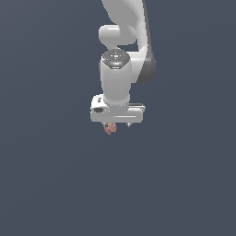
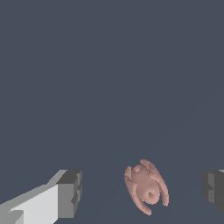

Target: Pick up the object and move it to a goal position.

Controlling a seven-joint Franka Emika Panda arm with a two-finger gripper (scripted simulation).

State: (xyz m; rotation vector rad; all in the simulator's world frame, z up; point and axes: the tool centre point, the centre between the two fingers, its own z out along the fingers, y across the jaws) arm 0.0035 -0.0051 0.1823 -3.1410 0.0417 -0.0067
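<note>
So the white Panda gripper (image 1: 118,123) has its jaws spread wide, nothing clamped; the small lumpy pinkish-brown blob (image 2: 146,187) sits between the two grey finger pads (image 2: 70,193), touching neither; in the exterior view it peeks out just under the hand (image 1: 109,128).
</note>
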